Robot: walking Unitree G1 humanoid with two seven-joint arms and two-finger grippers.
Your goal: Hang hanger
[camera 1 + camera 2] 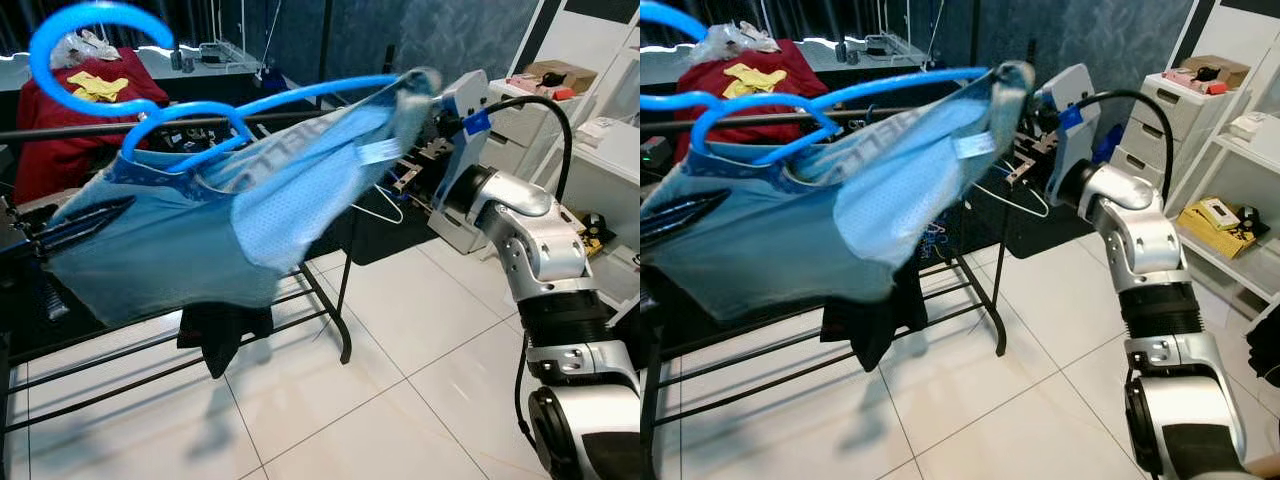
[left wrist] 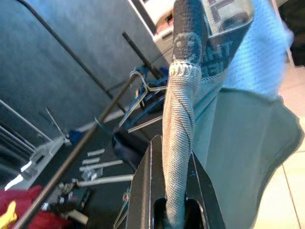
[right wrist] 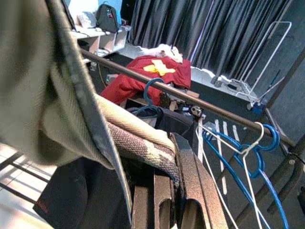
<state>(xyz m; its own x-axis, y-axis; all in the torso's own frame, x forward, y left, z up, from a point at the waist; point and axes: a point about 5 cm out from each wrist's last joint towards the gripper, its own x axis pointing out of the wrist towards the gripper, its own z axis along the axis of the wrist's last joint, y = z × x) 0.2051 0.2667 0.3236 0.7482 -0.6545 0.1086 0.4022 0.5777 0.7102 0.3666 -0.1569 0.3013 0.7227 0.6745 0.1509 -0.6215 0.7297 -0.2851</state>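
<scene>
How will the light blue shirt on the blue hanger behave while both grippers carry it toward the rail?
Probably floppy: the light blue shirt sags below the blue hanger, and its shoulder bunches between the left gripper fingers. Likely light, thin mesh. The right gripper pinches only fabric, so it may slide.

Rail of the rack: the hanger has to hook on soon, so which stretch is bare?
The rail looks bare between the red garment and the blue hanger. Toward the right gripper it is crowded with wire hangers.
</scene>
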